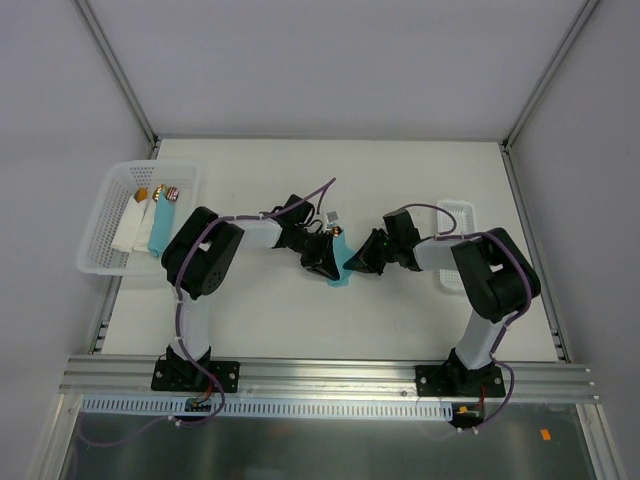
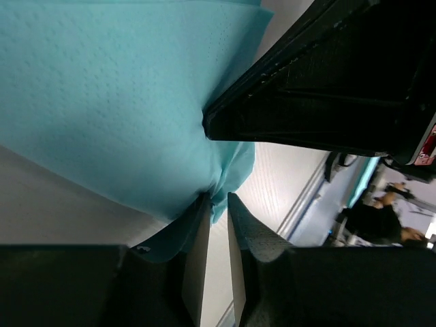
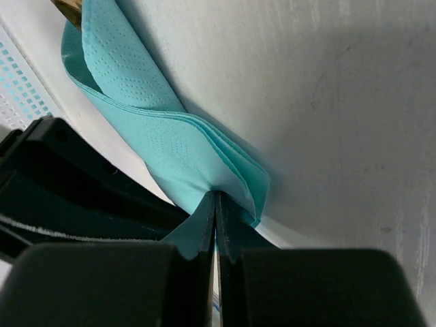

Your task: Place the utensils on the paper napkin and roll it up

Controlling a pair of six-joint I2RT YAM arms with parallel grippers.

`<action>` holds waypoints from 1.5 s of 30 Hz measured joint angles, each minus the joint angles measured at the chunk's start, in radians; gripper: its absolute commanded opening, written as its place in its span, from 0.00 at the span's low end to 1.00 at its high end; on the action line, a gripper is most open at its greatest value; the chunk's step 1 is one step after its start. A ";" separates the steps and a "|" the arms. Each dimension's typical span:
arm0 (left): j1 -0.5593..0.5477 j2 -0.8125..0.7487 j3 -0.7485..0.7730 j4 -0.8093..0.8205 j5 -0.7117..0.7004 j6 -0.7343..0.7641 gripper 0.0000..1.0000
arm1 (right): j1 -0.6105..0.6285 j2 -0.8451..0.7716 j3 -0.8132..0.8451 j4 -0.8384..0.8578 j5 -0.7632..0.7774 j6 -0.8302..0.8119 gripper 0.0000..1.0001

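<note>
On either side of the paper napkin [image 3: 163,143], my left tool [image 2: 218,204] is still closing on it and my right tool [image 3: 216,201] pinches it tight mid-roll; next likely needs one even, matched turn.

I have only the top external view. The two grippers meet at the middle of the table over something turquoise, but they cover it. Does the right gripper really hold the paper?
Observer: Yes. In the right wrist view the right gripper is shut on the folded edge of the thin turquoise paper napkin, with several layers pinched together.
Operator: And the left gripper, does it hold too?
Observer: The left gripper is still closing on a bunched edge of the same napkin. Its own camera shows the paper at the fingertips, with a gap still between them.
Operator: Is a utensil inside the fold?
Observer: A brownish-gold utensil tip pokes out at the far end of the fold. The rest of it is hidden.
</note>
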 measured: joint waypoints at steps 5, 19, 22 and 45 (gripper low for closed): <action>0.028 0.046 0.005 0.023 0.061 -0.043 0.16 | 0.001 -0.007 -0.003 -0.002 0.005 0.000 0.00; 0.034 0.019 -0.006 0.163 0.139 -0.127 0.16 | 0.000 -0.018 -0.028 0.016 0.005 0.019 0.00; 0.034 0.019 -0.014 0.203 0.154 -0.158 0.16 | 0.000 -0.021 -0.039 0.034 0.004 0.031 0.00; 0.032 0.111 -0.031 0.211 0.182 -0.147 0.15 | 0.003 -0.154 -0.045 -0.136 0.085 -0.083 0.43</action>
